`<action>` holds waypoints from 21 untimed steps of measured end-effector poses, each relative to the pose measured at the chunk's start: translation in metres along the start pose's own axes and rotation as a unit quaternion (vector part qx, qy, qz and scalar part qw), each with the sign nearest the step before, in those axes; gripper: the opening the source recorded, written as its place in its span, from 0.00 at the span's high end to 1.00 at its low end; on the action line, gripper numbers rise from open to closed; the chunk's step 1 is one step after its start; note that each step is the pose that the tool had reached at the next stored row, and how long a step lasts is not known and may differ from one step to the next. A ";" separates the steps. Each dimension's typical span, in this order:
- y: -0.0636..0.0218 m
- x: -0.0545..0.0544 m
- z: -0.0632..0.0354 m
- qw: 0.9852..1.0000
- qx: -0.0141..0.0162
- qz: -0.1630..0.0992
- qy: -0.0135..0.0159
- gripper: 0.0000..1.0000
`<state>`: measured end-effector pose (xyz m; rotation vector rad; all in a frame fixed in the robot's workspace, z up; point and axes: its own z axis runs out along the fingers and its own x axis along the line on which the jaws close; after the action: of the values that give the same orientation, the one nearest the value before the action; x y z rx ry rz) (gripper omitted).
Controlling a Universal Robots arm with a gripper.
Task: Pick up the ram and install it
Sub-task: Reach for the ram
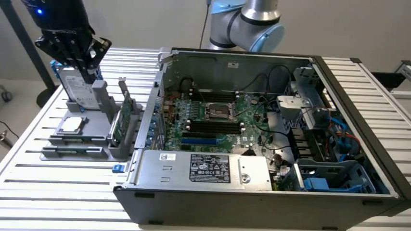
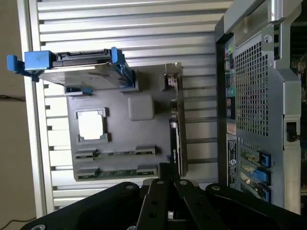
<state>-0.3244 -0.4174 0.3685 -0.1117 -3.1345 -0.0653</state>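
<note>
Two ram sticks point(image 2: 116, 153) lie flat in slots at one end of the grey parts holder point(image 2: 122, 134); in the exterior view they sit at the holder's near end point(image 1: 72, 140). My gripper point(image 1: 87, 72) hangs above the holder on the exterior view's left, clear of the ram. Its black fingers point(image 2: 165, 168) are shut together with nothing between them. The open computer case point(image 1: 359, 144) lies to the exterior view's right, with the motherboard's dark memory slots point(image 1: 212, 127) showing.
The holder also carries an upright silver hard drive point(image 1: 77, 89) with blue brackets point(image 2: 36, 60), a square processor point(image 2: 91, 125) and an upright green expansion card point(image 1: 122, 120). The case wall point(image 1: 154, 110) rises right beside the holder. The slatted metal table point(image 1: 57, 192) lies all around.
</note>
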 end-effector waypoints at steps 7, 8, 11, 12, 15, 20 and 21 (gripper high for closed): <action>-0.0169 0.011 0.0079 1.000 0.001 0.000 0.008 0.89; -0.0188 0.013 0.0090 1.000 0.001 0.000 0.008 0.89; -0.0239 0.022 0.0122 1.000 0.001 0.000 0.009 0.89; -0.0255 0.025 0.0133 1.000 0.001 0.000 0.009 0.89; -0.0296 0.035 0.0168 1.000 0.001 0.000 0.010 0.89; -0.0334 0.057 0.0218 1.000 0.001 0.000 0.010 0.89; -0.0340 0.062 0.0229 1.000 0.001 0.000 0.010 0.89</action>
<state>-0.3885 -0.4460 0.3446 -0.1117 -3.1143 -0.0626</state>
